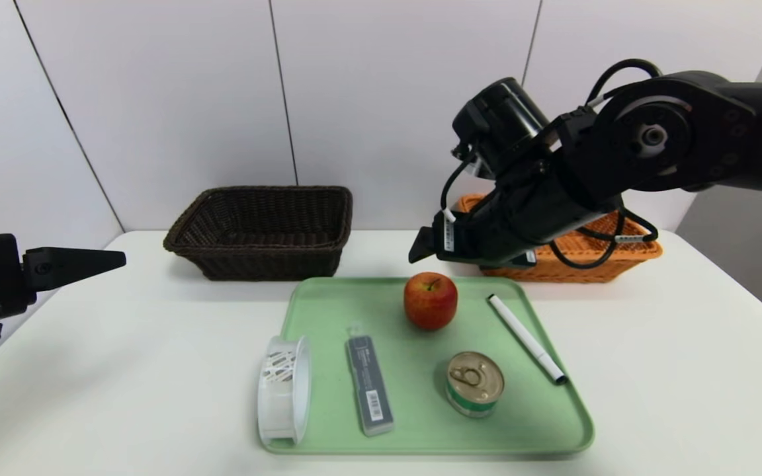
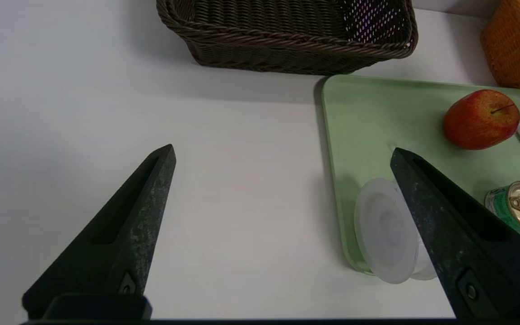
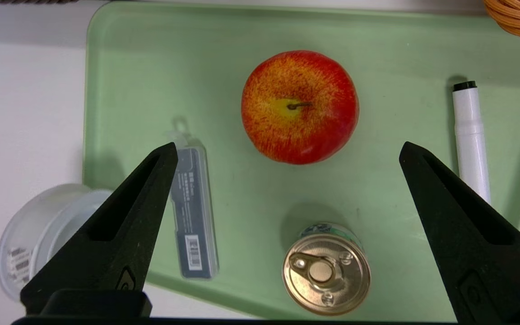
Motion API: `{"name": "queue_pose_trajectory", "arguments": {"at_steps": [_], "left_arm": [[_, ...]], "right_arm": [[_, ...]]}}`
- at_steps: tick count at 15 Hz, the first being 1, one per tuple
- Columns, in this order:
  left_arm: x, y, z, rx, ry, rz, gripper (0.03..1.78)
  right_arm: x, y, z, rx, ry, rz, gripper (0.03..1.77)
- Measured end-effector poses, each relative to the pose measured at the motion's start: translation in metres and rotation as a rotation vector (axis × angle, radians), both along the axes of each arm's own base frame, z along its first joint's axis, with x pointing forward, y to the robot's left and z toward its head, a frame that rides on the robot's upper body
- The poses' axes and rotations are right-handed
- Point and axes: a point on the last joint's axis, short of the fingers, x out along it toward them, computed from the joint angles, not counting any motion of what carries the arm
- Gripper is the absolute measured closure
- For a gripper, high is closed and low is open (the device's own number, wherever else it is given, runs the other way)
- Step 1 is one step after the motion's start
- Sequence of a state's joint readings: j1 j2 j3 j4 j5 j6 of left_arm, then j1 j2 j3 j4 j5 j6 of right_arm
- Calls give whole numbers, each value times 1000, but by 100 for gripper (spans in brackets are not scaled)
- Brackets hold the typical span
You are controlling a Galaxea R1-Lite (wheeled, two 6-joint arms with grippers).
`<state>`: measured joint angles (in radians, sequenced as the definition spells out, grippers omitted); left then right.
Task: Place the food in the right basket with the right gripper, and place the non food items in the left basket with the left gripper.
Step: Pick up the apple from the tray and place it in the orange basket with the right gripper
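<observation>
A green tray [image 1: 328,311] holds a red apple [image 1: 430,301], a gold-topped can [image 1: 475,382], a white marker pen [image 1: 526,338], a slim dark case [image 1: 369,383] and a clear round container [image 1: 283,389] lying on its side at the tray's left rim. My right gripper [image 1: 422,246] hangs open above the tray, over the apple [image 3: 299,106], with nothing between its fingers [image 3: 151,198]. At the table's far left, my left gripper [image 2: 282,149] is open and empty, away from the tray.
The dark brown basket [image 1: 262,231] stands behind the tray on the left. The orange basket [image 1: 626,254] stands at the back right, partly hidden by my right arm. White table surrounds the tray, with a wall behind.
</observation>
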<state>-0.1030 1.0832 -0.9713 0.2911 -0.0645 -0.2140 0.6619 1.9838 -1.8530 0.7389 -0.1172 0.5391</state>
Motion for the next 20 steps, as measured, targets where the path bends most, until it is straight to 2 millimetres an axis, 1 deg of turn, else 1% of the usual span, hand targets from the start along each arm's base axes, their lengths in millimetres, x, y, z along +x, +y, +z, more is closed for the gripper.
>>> {"name": "queue_pose_trajectory", "arguments": {"at_steps": [4, 7, 9, 12, 17, 20], "left_arm": [[3, -1, -5, 31, -21, -17, 12], [4, -6, -3, 27, -49, -50, 12], [7, -11, -1, 20, -93, -83, 12], [22, -18, -6, 23, -60, -106, 12], [56, -32, -22, 84, 40, -54, 12], [68, -41, -23, 94, 55, -71, 12]], "right_arm": [[4, 9, -10, -12, 14, 7, 10], [9, 14, -20, -30, 33, -5, 10], [14, 17, -26, -45, 35, -47, 10], [20, 24, -36, -60, 46, -56, 10], [31, 34, -56, -99, 69, -65, 10], [36, 37, -67, -122, 84, -69, 10]]}}
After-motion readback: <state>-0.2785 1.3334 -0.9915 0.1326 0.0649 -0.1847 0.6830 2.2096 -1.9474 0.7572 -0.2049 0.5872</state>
